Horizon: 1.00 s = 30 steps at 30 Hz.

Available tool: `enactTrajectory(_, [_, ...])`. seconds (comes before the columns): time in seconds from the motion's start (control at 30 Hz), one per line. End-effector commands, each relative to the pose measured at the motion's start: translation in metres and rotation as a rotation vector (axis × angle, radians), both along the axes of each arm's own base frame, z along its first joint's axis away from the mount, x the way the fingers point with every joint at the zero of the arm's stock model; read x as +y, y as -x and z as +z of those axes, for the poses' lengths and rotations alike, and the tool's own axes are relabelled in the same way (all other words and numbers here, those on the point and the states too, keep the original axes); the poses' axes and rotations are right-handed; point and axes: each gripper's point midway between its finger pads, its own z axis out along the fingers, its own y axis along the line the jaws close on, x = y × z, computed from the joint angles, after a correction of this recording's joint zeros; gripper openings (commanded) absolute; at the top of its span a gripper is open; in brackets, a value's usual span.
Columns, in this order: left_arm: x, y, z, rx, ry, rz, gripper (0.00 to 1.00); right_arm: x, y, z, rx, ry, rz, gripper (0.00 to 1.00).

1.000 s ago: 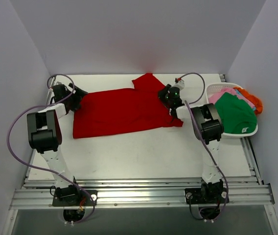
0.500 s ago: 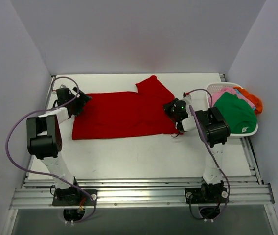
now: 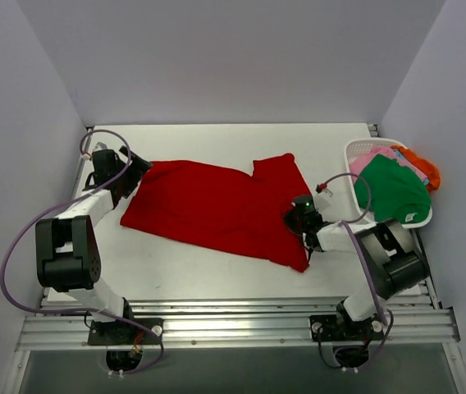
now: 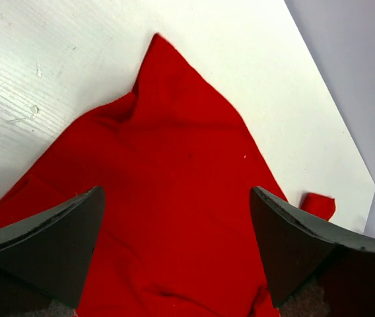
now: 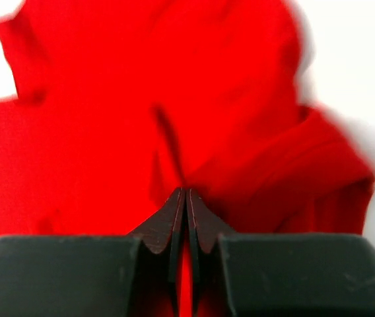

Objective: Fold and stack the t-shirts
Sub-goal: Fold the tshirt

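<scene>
The bright red t-shirt (image 3: 217, 205) lies spread slantwise on the white table (image 3: 217, 271), with a sleeve (image 3: 278, 168) at the far side. My left gripper (image 3: 137, 171) is at its far left corner. In the left wrist view (image 4: 174, 247) its jaws stand wide apart over the red cloth (image 4: 174, 165) and hold nothing. My right gripper (image 3: 297, 220) is at the shirt's right edge. In the right wrist view (image 5: 185, 196) it is shut on a fold of the red cloth (image 5: 141, 99). Green (image 3: 393, 193), pink (image 3: 376, 156) and orange (image 3: 423, 168) t-shirts lie in the basket.
A white slatted basket (image 3: 354, 152) stands at the right edge of the table, against the right wall. Grey walls close in the left, back and right. A metal rail (image 3: 233, 328) runs along the near edge with both arm bases.
My right gripper has pulled the shirt's right edge toward the near side, so the shirt now lies slantwise. The left gripper has stayed at the far left corner.
</scene>
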Motion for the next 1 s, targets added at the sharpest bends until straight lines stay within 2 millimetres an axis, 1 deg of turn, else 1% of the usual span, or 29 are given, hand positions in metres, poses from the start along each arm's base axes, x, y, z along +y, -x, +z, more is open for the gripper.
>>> enactTrajectory(0.0, [0.004,0.004,0.023,-0.045,-0.031,0.028,1.0,-0.012,0.053,-0.01,0.125,0.129,-0.047,0.0])
enactTrajectory(0.03, [0.003,0.005,0.027,-0.054,-0.033,0.029,1.0,-0.009,0.061,0.003,0.097,0.139,-0.04,0.0])
enactTrajectory(0.07, [0.004,0.006,0.028,-0.054,-0.03,0.033,1.0,-0.006,0.063,0.012,0.078,0.136,-0.036,0.0])
enactTrajectory(0.1, [0.002,0.006,0.03,-0.06,-0.027,0.032,1.0,-0.004,0.063,0.022,0.058,0.138,-0.026,0.03])
enactTrajectory(0.13, [0.001,0.006,0.034,-0.069,-0.028,0.034,1.0,-0.001,0.061,0.044,0.017,0.14,-0.032,0.07])
enactTrajectory(0.17, [0.001,0.004,0.038,-0.077,-0.029,0.034,1.0,0.0,0.06,0.056,-0.006,0.146,-0.03,0.11])
enactTrajectory(0.2, [0.001,0.002,0.041,-0.083,-0.034,0.034,1.0,0.001,0.057,0.069,-0.03,0.167,-0.018,0.32])
enactTrajectory(0.23, [-0.001,-0.001,0.042,-0.086,-0.044,0.027,1.0,-0.002,0.056,0.083,-0.056,0.181,-0.031,0.46])
enactTrajectory(0.27, [0.001,-0.007,0.046,-0.106,-0.058,0.03,1.0,0.002,0.048,0.104,-0.094,0.175,-0.034,0.56])
enactTrajectory(0.3, [0.001,-0.018,0.058,-0.138,-0.069,0.023,0.99,0.003,0.044,0.115,-0.111,0.182,-0.036,0.74])
enactTrajectory(0.33, [0.0,-0.029,0.047,-0.122,-0.091,0.003,0.99,0.0,0.041,0.122,-0.115,0.216,-0.038,0.78])
enactTrajectory(0.37, [0.0,-0.037,0.046,-0.117,-0.097,-0.016,0.99,0.005,0.032,0.142,-0.146,0.208,-0.042,0.79])
enactTrajectory(0.4, [-0.002,-0.057,0.066,-0.159,-0.107,-0.03,0.99,0.006,0.029,0.149,-0.154,0.213,-0.042,0.8])
enactTrajectory(0.43, [-0.004,-0.069,0.041,-0.11,-0.107,-0.056,0.99,0.007,0.026,0.15,-0.145,0.226,-0.038,0.8])
enactTrajectory(0.47, [-0.005,-0.078,0.037,-0.099,-0.124,-0.086,0.99,0.01,0.024,0.155,-0.151,0.229,-0.026,0.8])
enactTrajectory(0.5, [-0.007,-0.099,0.03,-0.099,-0.124,-0.111,0.99,0.013,0.021,0.162,-0.161,0.223,-0.02,0.8])
enactTrajectory(0.53, [-0.008,-0.108,0.025,-0.098,-0.136,-0.135,0.99,0.015,0.02,0.163,-0.163,0.223,-0.014,0.79])
enactTrajectory(0.57, [-0.006,-0.109,0.012,-0.051,-0.135,-0.146,0.99,0.016,0.02,0.164,-0.165,0.222,-0.011,0.79])
enactTrajectory(0.6, [-0.007,-0.117,-0.014,-0.008,-0.129,-0.164,0.99,0.018,0.021,0.162,-0.164,0.221,0.0,0.79])
enactTrajectory(0.63, [-0.005,-0.132,-0.003,-0.039,-0.141,-0.176,0.99,0.018,0.022,0.164,-0.168,0.217,0.003,0.79])
enactTrajectory(0.67, [-0.003,-0.135,-0.011,-0.013,-0.141,-0.182,0.99,0.017,0.024,0.165,-0.169,0.221,0.003,0.78])
enactTrajectory(0.7, [-0.002,-0.14,-0.036,0.034,-0.141,-0.191,0.99,0.015,0.026,0.161,-0.16,0.227,0.007,0.78])
enactTrajectory(0.73, [-0.001,-0.152,-0.026,0.011,-0.152,-0.193,0.99,0.014,0.029,0.165,-0.17,0.222,0.007,0.78])
enactTrajectory(0.77, [0.0,-0.15,-0.036,0.054,-0.154,-0.193,0.99,0.013,0.03,0.167,-0.174,0.222,0.005,0.78])
enactTrajectory(0.8, [0.003,-0.149,-0.055,0.099,-0.156,-0.186,0.99,0.009,0.034,0.169,-0.179,0.224,0.0,0.78])
enactTrajectory(0.83, [0.006,-0.145,-0.062,0.141,-0.16,-0.172,0.99,0.007,0.036,0.17,-0.183,0.223,-0.001,0.78])
enactTrajectory(0.87, [0.007,-0.148,-0.061,0.137,-0.162,-0.171,0.99,0.005,0.037,0.173,-0.189,0.226,-0.004,0.78])
enactTrajectory(0.9, [0.007,-0.147,-0.065,0.149,-0.164,-0.166,0.99,0.002,0.039,0.178,-0.202,0.225,-0.011,0.78])
enactTrajectory(0.97, [0.01,-0.144,-0.07,0.167,-0.174,-0.152,0.99,-0.002,0.041,0.179,-0.207,0.226,-0.019,0.78])
